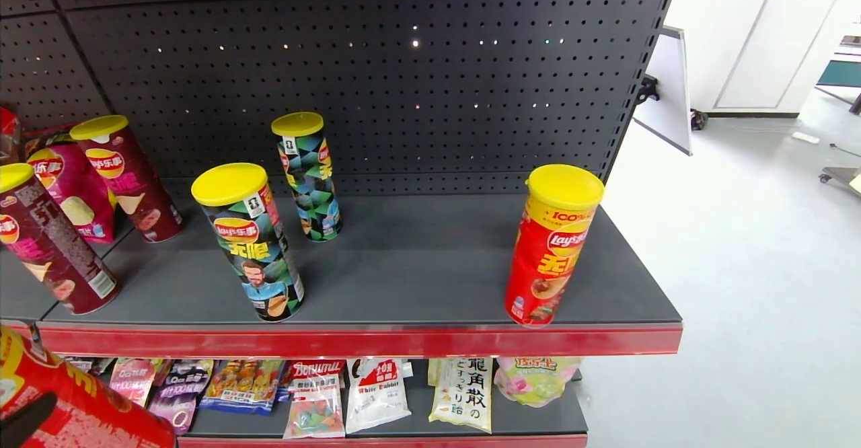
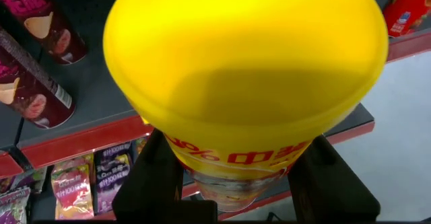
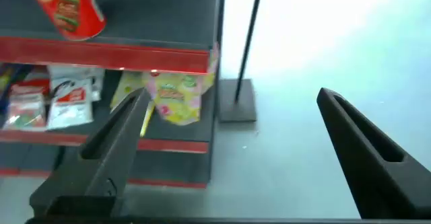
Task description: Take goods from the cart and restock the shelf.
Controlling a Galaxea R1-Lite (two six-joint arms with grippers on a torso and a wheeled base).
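Note:
My left gripper (image 2: pixel 242 190) is shut on a red chip can with a yellow lid (image 2: pixel 246 69), with a black finger on either side of it. This held can (image 1: pixel 67 404) is low at the left, below the front edge of the shelf (image 1: pixel 417 266), and one finger (image 1: pixel 27 420) lies against it. Another red can (image 1: pixel 555 246) stands upright at the shelf's front right. Two dark patterned cans (image 1: pixel 252 243) (image 1: pixel 308 175) stand mid-shelf. My right gripper (image 3: pixel 232 97) is open and holds nothing, out beyond the shelf's right end, with the red can (image 3: pixel 67 5) off to its side.
Several maroon cans (image 1: pixel 128 179) lean at the shelf's left. Snack bags (image 1: pixel 377 394) fill the lower shelf. A black pegboard (image 1: pixel 403 78) backs the shelf. Bare room lies between the patterned cans and the red can. Open floor (image 1: pixel 753 266) is to the right.

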